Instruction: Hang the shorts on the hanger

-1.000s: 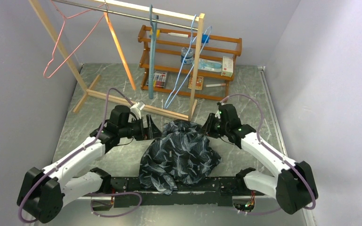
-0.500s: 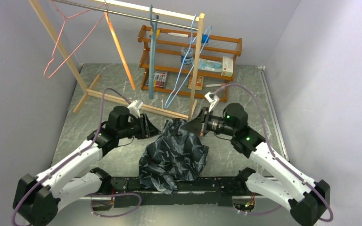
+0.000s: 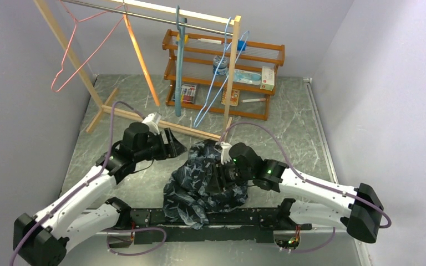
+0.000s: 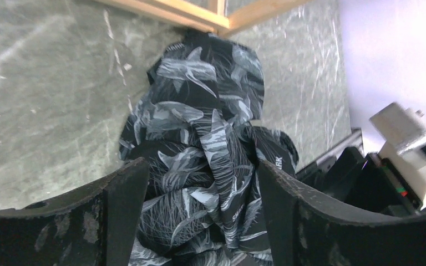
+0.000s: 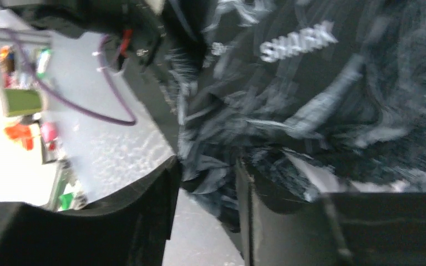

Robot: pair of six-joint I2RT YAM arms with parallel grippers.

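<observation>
The shorts [image 3: 194,185] lie crumpled in a dark heap with pale streaks on the marbled table, just ahead of the arm bases. My right gripper [image 3: 218,176] is down on top of the heap. In the right wrist view its jaws [image 5: 208,166] stand narrowly apart with a fold of the shorts [image 5: 310,83] filling the gap at the tips. My left gripper [image 3: 176,145] is open and empty, raised at the heap's far left. The shorts [image 4: 199,111] show between its fingers [image 4: 202,172]. The light-blue wire hanger [image 3: 222,86] hangs from the rack's right end, beyond the shorts. The drawstring is hidden.
A wooden garment rack [image 3: 144,61] with a metal rail stands at the back and carries a pink wire hanger [image 3: 69,66] and a teal plastic hanger [image 3: 179,61]. A wooden shelf [image 3: 266,52] with small items stands behind it. The rack's foot bar [image 3: 144,117] lies just beyond the shorts.
My right gripper has swung from the shorts' far right edge, up and then left and down onto the heap. The heap has bunched narrower. The left gripper has shifted slightly back and left.
</observation>
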